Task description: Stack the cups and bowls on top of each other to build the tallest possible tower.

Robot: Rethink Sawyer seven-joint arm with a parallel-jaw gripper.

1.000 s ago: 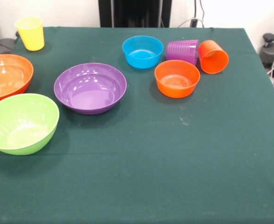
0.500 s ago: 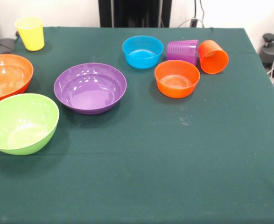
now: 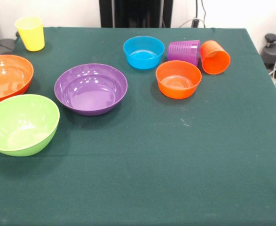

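Note:
A yellow cup (image 3: 30, 33) stands upright at the far left corner of the table. A ribbed purple cup (image 3: 184, 51) and an orange cup (image 3: 215, 57) lie on their sides at the far right, touching each other. In front of them sits a small orange bowl (image 3: 178, 79), with a small blue bowl (image 3: 143, 52) to its left. A large purple bowl (image 3: 90, 88) rests mid-table. At the left edge are a large orange bowl (image 3: 6, 77) and a lime green bowl (image 3: 20, 124). All bowls stand open side up. The gripper is out of view.
The dark green tablecloth (image 3: 175, 160) covers the whole table. A black knob and cables (image 3: 274, 52) sit beyond the right edge, and the black pedestal (image 3: 135, 13) stands behind the far edge.

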